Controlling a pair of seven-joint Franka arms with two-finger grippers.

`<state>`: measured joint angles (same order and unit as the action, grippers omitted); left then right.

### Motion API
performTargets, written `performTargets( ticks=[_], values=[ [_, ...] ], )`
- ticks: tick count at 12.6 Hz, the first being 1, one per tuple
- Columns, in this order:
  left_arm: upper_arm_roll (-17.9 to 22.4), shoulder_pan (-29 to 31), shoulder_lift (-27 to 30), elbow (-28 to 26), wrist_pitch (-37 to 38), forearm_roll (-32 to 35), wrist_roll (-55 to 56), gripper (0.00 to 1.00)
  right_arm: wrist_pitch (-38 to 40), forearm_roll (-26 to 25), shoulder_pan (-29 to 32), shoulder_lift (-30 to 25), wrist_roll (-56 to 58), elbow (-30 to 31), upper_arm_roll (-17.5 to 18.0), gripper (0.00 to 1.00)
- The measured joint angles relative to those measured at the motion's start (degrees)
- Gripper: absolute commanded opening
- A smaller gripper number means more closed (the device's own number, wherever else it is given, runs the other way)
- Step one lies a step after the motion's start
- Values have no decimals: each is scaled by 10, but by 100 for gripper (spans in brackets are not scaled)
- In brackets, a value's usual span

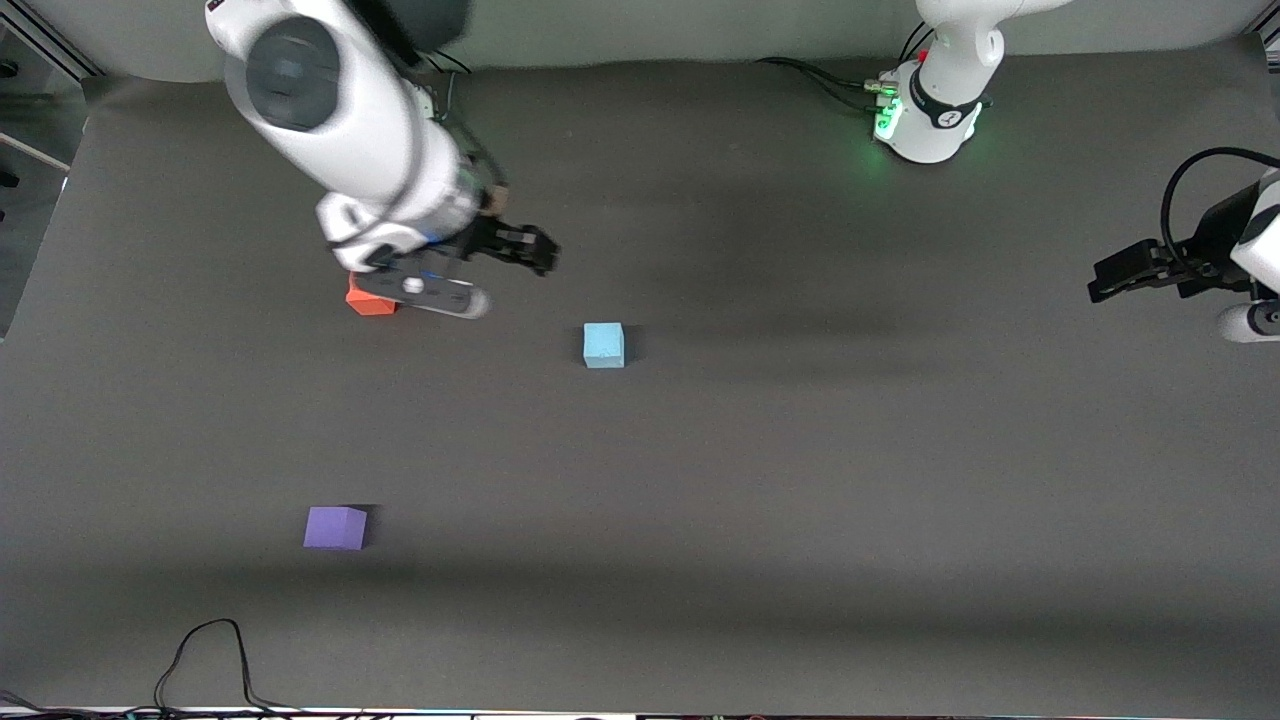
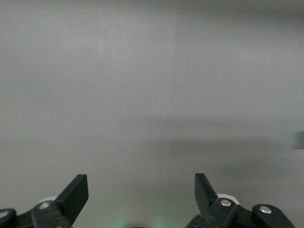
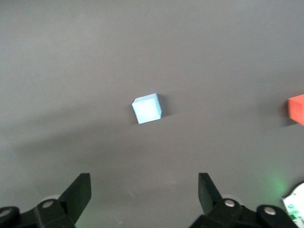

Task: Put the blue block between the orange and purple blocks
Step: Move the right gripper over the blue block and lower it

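High front camera and right wrist camera share the blue block (image 1: 603, 345).

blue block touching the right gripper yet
Apart. The right wrist view shows the blue block alone on the mat, bare mat between it and the open right gripper. The left gripper waits open.
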<state>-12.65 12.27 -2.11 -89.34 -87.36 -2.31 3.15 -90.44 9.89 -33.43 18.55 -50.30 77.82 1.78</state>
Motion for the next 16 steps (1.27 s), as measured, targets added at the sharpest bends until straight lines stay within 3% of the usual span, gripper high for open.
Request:
performTargets(
  ticks=[1,4,6,9,16],
  values=[
    [11,-5,6,-4,-2,0,-5,100,-16,0,-15,22,0,8,0,100],
    [122,-108,20,-8,-2,0,-16,100,-113,-4,-57,69,6,82,0,100],
    [151,-137,26,-8,-3,0,-23,100,-180,-12,-75,82,22,147,0,100],
    [160,-149,28,-6,-9,0,-29,100,-222,-22,-76,113,82,187,-7,100],
    [136,-145,27,-5,-9,5,-29,100,-331,-27,-74,192,125,190,-17,100]
  ],
)
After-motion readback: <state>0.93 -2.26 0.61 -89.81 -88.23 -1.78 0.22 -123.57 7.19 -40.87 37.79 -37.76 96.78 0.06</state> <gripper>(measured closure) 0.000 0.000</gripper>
